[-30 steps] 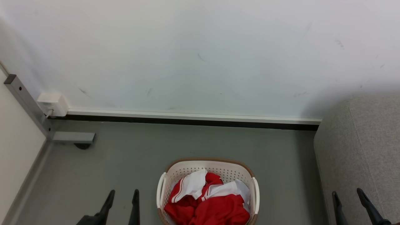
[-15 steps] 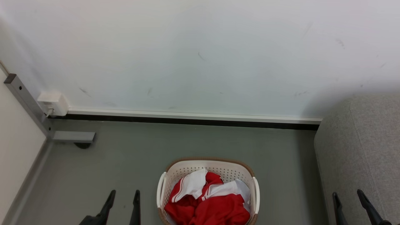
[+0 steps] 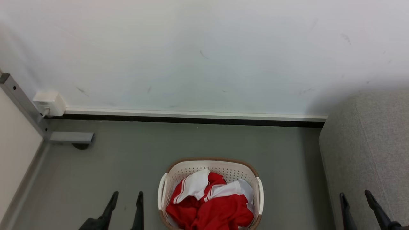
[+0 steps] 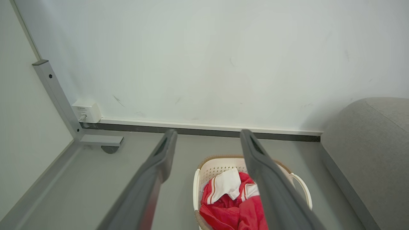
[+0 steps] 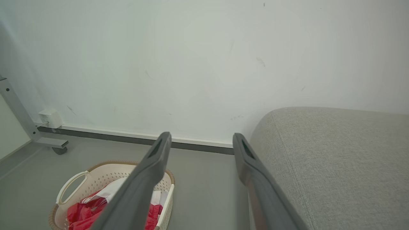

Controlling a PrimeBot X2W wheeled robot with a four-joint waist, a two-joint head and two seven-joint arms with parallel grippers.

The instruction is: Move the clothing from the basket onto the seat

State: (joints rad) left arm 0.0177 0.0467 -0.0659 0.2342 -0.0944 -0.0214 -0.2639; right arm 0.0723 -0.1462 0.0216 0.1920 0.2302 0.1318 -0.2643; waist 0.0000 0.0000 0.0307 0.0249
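Note:
The cream basket (image 3: 211, 162) with a brown rim stands on the grey floor at bottom centre, piled with red clothing (image 3: 220, 212) that has white striped panels. The grey seat (image 3: 367, 143) fills the right side. My left gripper (image 3: 127, 195) hangs open to the left of the basket with nothing between its fingers. My right gripper (image 3: 354, 195) is open over the seat's near edge. In the left wrist view the basket (image 4: 220, 163) and clothing (image 4: 236, 210) lie below the open fingers. The right wrist view shows the basket (image 5: 105, 171) at lower left and the seat (image 5: 335, 159) at right.
A white wall with a dark skirting strip (image 3: 191, 120) runs behind the basket. A grey metal post with a foot and castor (image 3: 72, 138) and a white wall socket box (image 3: 49, 103) stand at the left. Bare grey floor (image 3: 134, 153) surrounds the basket.
The whole head picture has shifted slightly up and to the left, so the camera has moved. Both grippers stay open and the clothing lies as before.

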